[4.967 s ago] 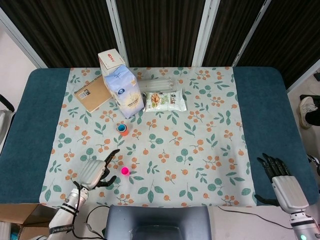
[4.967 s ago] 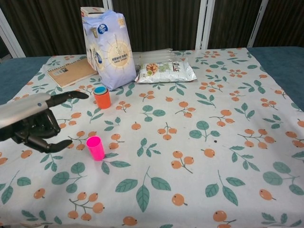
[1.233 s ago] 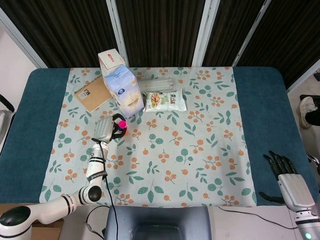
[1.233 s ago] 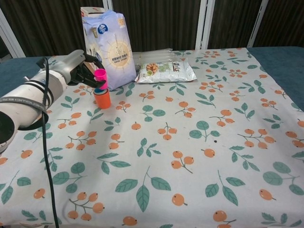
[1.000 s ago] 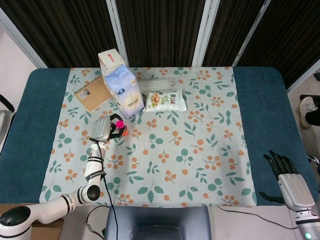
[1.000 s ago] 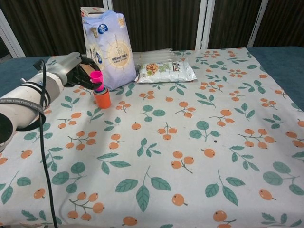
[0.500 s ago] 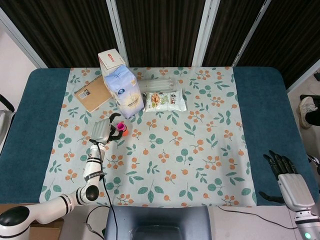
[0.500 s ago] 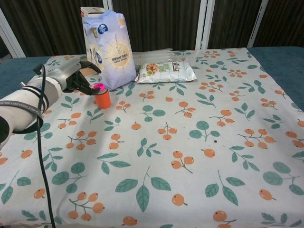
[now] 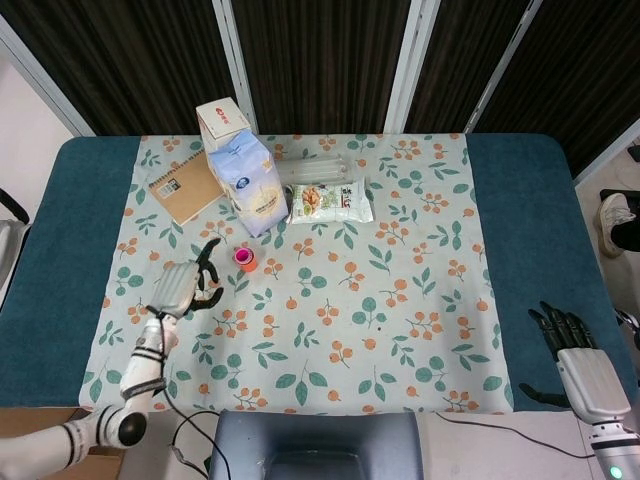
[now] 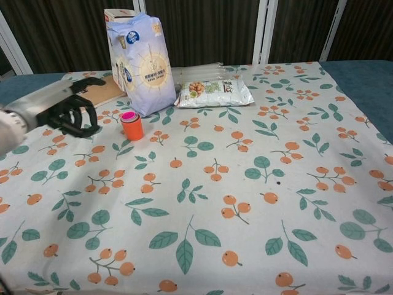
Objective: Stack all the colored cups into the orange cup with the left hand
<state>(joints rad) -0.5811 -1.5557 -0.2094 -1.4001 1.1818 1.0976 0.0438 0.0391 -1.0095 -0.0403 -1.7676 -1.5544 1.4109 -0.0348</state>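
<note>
Pink cup nested in the orange cup

The orange cup [image 10: 131,127] stands left of centre, holding the pink cup [image 10: 129,115]. The left robot hand [image 10: 69,114] hovers empty nearby, fingers loosely curled; the right robot hand [image 9: 567,343], lower right, is open.

Cup stack [image 10: 131,125] stands on the tablecloth [image 10: 258,203] w/ left hand [image 10: 69,112] just beside it on its left, apart, not touching; flour bag [image 10: 145,64] just behind the stack, carton [image 10: 116,37] behind the bag. Notebook [image 9: 185,186] lies left of the bag, snack packet [image 9: 329,201] right of it, w/ a clear plastic pack [image 9: 314,167] behind the packet. Right hand [image 9: 573,358] is at the table's near right corner, well apart from everything.
</note>
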